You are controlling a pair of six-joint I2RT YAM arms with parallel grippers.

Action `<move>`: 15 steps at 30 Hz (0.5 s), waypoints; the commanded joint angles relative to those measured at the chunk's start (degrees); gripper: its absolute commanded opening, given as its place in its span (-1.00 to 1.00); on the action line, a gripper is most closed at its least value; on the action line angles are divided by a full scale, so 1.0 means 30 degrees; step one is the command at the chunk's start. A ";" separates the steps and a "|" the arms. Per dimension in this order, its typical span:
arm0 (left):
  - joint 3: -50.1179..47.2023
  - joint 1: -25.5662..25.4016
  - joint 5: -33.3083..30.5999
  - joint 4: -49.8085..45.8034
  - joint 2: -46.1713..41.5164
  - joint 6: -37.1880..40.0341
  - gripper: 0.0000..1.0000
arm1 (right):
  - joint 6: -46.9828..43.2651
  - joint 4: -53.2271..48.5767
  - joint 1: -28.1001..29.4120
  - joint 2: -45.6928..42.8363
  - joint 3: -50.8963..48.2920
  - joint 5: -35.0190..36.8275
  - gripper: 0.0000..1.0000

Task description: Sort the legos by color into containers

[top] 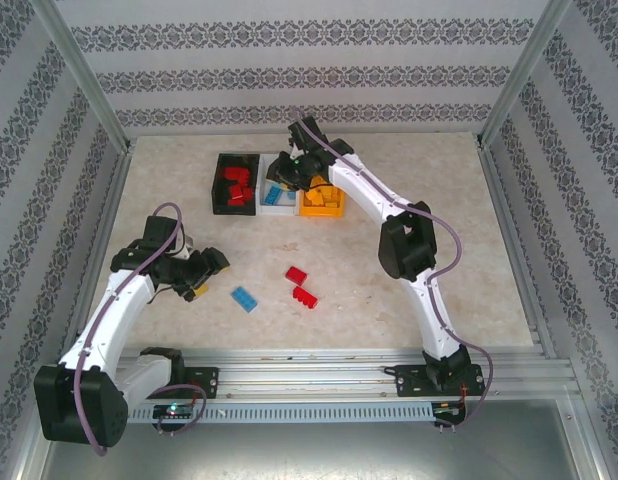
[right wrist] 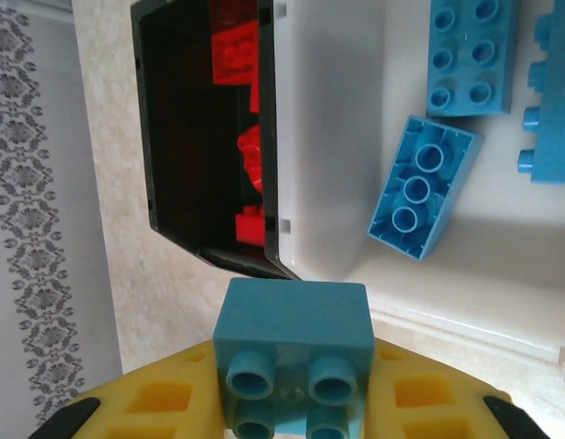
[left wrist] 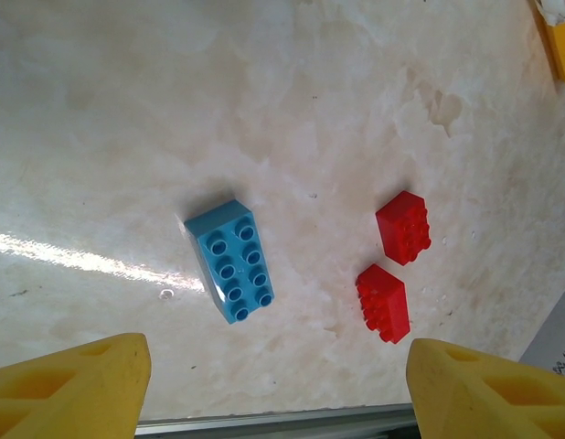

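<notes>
Three loose legos lie on the table in front of my left gripper (top: 202,272): a light blue brick (top: 245,299) (left wrist: 230,261) and two red bricks (top: 295,274) (top: 305,296), also seen from the left wrist (left wrist: 403,227) (left wrist: 384,303). The left gripper (left wrist: 278,407) hangs open above them, its yellow fingers (left wrist: 72,384) wide apart. My right gripper (top: 285,168) (right wrist: 294,407) is shut on a light blue brick (right wrist: 294,352) over the white bin (top: 280,208) (right wrist: 324,137). That bin holds blue bricks (right wrist: 424,187). The black bin (top: 221,182) (right wrist: 186,137) holds red ones.
The orange bin (top: 322,210) with orange-yellow bricks stands right of the white one at the back of the table. Metal frame posts and patterned walls enclose the table. A rail (top: 339,365) runs along the near edge.
</notes>
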 commanded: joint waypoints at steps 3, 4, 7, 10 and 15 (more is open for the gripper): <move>-0.0261 0.0103 0.0421 -0.0426 0.0277 0.0031 0.53 | 0.0436 -0.0446 -0.0216 0.0659 0.1361 -0.0469 -0.44; -0.0329 0.0103 0.0468 -0.0368 0.0291 -0.0049 0.54 | 0.0469 -0.0446 -0.0216 0.0753 0.1483 -0.0473 -0.44; -0.0450 0.0103 0.0528 -0.0248 0.0334 -0.0084 0.55 | 0.0568 -0.0497 -0.0293 0.1068 0.1937 -0.0466 -0.44; -0.0380 0.0103 0.0511 -0.0250 0.0351 0.0006 0.55 | 0.0588 -0.0691 -0.0421 0.1477 0.2526 -0.0457 -0.43; -0.0343 0.0107 0.0483 -0.0385 0.0380 0.0097 0.58 | 0.0654 -0.0954 -0.0622 0.1979 0.3232 -0.0426 -0.42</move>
